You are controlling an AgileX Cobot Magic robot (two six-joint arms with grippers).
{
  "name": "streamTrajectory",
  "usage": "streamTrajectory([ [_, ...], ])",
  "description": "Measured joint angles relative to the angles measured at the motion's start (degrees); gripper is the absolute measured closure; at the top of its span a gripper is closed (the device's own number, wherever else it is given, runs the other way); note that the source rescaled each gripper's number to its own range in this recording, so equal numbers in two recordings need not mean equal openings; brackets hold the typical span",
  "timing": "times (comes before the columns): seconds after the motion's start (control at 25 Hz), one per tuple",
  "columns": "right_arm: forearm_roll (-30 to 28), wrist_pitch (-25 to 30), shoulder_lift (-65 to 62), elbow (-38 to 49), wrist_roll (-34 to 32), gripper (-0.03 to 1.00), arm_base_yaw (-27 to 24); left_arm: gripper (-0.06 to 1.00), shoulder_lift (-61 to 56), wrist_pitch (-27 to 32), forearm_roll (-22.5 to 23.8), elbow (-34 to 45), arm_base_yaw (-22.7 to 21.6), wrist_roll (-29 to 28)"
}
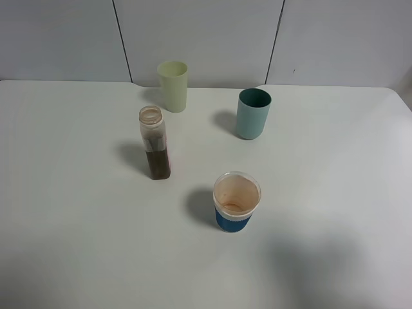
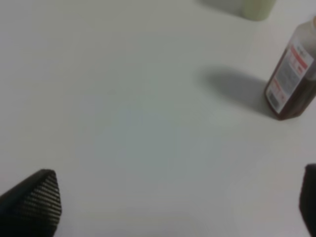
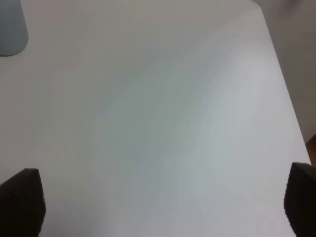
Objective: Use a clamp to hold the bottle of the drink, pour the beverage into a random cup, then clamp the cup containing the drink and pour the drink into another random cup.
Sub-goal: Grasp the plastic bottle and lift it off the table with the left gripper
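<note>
The capless bottle stands upright left of the table's middle, its lower part filled with dark brown beverage. In the left wrist view the bottle shows its pink-red label. The blue-banded cup stands in front, brown-stained inside. The teal tumbler stands at the back right, and its edge shows in the right wrist view. Neither arm appears in the high view. My left gripper is open over bare table, well short of the bottle. My right gripper is open over bare table too.
A pale yellow-green tumbler stands at the back, behind the bottle; its base shows in the left wrist view. The white table's right edge runs close to the right gripper. A grey panelled wall rises behind the table.
</note>
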State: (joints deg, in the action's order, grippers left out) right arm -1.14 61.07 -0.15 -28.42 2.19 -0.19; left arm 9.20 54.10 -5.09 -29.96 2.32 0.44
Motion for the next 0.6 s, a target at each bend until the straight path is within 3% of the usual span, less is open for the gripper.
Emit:
streamTrajectory([
  [0.2, 0.0, 0.0, 0.0, 0.0, 0.0, 0.07, 0.0, 0.02, 8.5, -2.7, -3.2, -0.1, 0.0, 1.4],
  [0.6, 0.0, 0.0, 0.0, 0.0, 0.0, 0.07, 0.0, 0.02, 24.7, -5.8, -11.7, -0.5, 0.0, 11.1],
])
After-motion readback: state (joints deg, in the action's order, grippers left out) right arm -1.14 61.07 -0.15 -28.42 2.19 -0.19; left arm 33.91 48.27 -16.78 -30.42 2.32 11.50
